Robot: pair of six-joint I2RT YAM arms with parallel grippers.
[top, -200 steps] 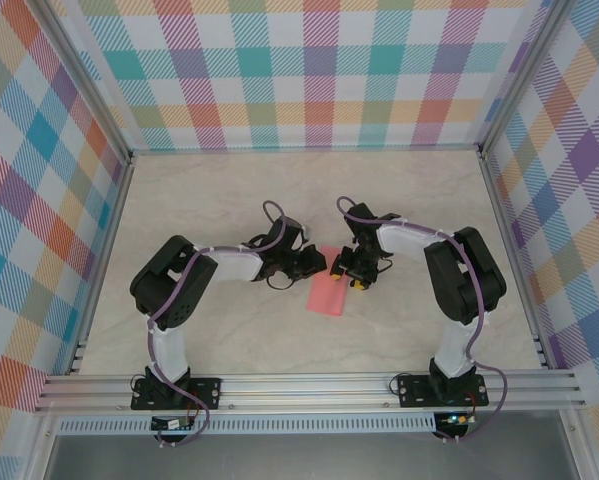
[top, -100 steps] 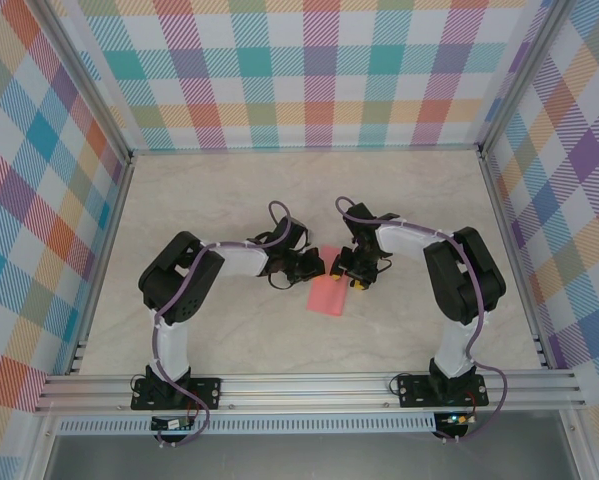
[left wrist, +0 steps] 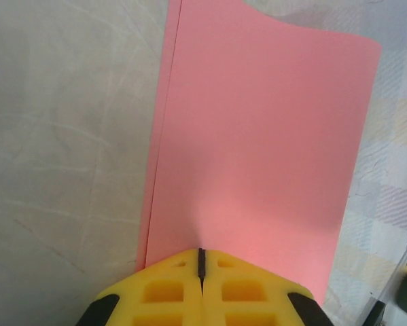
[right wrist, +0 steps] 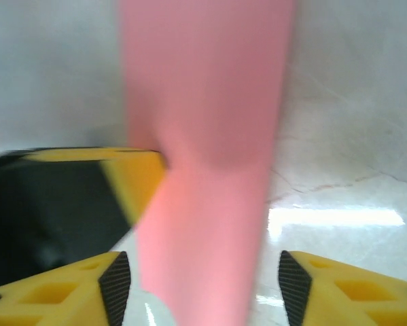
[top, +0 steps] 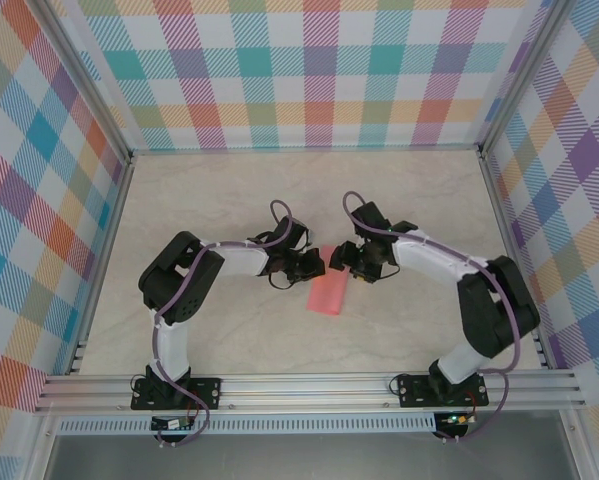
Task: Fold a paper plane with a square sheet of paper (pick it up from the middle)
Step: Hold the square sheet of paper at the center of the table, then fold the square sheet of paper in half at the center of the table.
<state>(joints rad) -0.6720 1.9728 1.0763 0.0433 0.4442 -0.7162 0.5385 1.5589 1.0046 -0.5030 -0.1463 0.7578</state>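
While the left gripper (left wrist: pixel 201 261) pinches shut on one long edge of the folded square sheet of paper (top: pixel 329 292) mid-table, the right gripper (right wrist: pixel 198 285) stands open, its fingers (right wrist: pixel 339 285) flanking the pink strip's long edges, with bare table (top: pixel 229 200) all round.

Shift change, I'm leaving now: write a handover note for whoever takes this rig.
Left gripper: shut on one edge of the sheet.
Right gripper: open, straddling the sheet, not gripping.
Sheet: pink, doubled into a two-layer strip, between both arms over the middle of the table.
Done: the first fold in half.
Left: the nose and wing folds; no plane shape yet.
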